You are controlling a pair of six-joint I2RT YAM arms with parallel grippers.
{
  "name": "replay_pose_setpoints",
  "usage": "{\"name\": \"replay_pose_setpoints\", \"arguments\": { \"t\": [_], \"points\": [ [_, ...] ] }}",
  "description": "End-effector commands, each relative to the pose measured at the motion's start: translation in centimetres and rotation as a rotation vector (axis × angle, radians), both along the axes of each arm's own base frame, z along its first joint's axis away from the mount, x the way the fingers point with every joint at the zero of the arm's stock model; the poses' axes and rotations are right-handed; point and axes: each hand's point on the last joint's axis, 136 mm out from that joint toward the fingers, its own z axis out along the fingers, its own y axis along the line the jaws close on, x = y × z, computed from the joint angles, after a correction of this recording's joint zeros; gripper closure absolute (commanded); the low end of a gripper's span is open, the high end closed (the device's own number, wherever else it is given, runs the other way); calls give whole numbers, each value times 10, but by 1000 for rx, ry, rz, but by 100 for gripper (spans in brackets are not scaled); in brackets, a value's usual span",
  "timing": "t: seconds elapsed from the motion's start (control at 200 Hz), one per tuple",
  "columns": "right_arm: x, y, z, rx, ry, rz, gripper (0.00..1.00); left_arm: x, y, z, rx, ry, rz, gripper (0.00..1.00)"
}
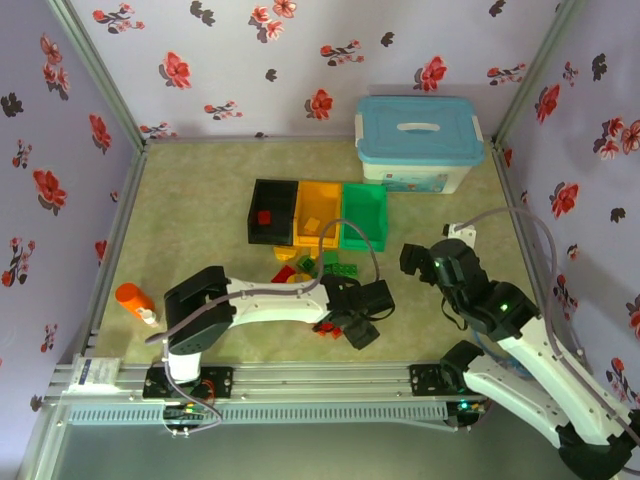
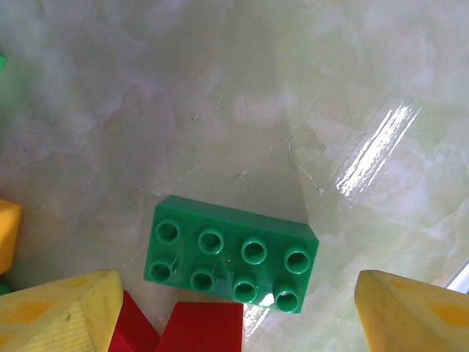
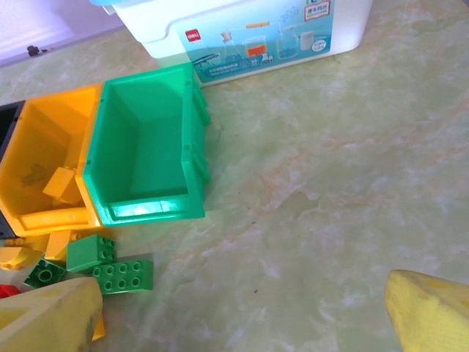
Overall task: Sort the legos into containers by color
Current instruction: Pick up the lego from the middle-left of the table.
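Three containers stand in a row: black (image 1: pixel 272 212) holding a red lego, orange-yellow (image 1: pixel 318 215) holding a yellow lego, and green (image 1: pixel 363 215), whose inside (image 3: pixel 143 147) has nothing in it. Loose legos (image 1: pixel 305 268) lie in front of them. My left gripper (image 1: pixel 345 322) hovers low over the near bricks. It is open (image 2: pixel 238 312), its yellow fingertips (image 2: pixel 66 312) wide apart. A green eight-stud lego (image 2: pixel 231 253) lies flat on the table between them, untouched, with a red lego (image 2: pixel 205 326) beside it. My right gripper (image 1: pixel 415 262) is open (image 3: pixel 242 315) over bare table, right of two green legos (image 3: pixel 110 268).
A large white tub with a light-blue lid (image 1: pixel 418 140) stands behind the green bin at the back right. An orange bottle (image 1: pixel 133 300) lies near the left edge. Flowered walls close in the table on three sides.
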Motion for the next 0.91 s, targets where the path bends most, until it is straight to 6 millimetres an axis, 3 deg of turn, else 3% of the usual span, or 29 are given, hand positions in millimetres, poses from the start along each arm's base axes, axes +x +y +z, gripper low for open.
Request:
{"name": "replay_pose_setpoints", "arguments": {
  "t": [0.0, 0.435, 0.495, 0.65, 0.785, 0.9],
  "points": [
    [-2, -2, -4, 20, 4, -11, 1, -3, 6, -9, 97, 8, -70, 16],
    [-3, -4, -13, 30, -5, -22, 1, 13, 9, -28, 160, 42, -69, 18],
    [-3, -4, -14, 29, -7, -25, 1, 13, 8, -29, 159, 48, -75, 21],
    [-2, -6, -11, 23, -19, -32, 1, 16, 7, -33, 173, 50, -84, 41],
    [-3, -12, -7, 17, -35, -54, 1, 28, 1, -19, 133, 38, -76, 49],
    [-13, -59, -5, -92, -41, -266, 1, 66, 2, 19, 35, 12, -1, 50]
  ]
}}
